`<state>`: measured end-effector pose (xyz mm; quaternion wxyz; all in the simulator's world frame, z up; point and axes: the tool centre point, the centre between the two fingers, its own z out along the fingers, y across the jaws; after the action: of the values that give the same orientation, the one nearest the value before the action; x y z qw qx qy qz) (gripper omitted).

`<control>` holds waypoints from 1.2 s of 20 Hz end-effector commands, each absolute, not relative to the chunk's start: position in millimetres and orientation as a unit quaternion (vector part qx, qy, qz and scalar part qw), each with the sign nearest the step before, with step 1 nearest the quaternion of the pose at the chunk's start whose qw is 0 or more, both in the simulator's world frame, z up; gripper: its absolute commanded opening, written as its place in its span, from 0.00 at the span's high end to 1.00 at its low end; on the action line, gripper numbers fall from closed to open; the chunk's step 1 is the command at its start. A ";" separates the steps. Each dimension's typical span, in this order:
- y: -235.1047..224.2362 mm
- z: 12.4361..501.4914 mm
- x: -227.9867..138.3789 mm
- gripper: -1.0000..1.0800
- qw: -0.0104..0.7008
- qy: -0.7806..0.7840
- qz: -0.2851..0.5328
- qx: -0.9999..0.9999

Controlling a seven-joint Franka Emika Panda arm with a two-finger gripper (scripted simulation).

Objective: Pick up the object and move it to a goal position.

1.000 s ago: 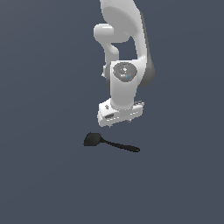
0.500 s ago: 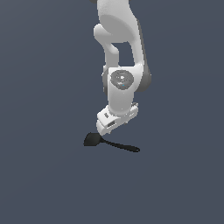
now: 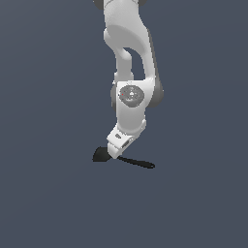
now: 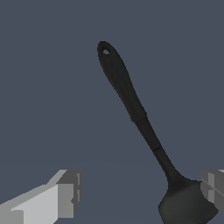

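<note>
2 fingers of the gripper are standing wide apart, empty, straddling the spatula low in frame; turning further and lowering come next.

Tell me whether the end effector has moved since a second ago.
Yes. In the exterior view the end effector has come down toward the spatula, which lies in the same spot; it now sits right at the neck beside the head.

Spatula head cut off, pincer-hidden
</note>
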<state>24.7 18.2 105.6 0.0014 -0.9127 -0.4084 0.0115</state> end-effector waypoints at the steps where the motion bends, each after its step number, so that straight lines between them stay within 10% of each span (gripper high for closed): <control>1: 15.8 100.8 27.4 0.04 0.001 -0.440 0.010 -0.898; 24: -1.6 68.3 45.0 0.04 0.000 -0.635 0.000 -0.772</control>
<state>44.4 -1.2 69.1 0.0002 -0.7771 -0.6294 0.0010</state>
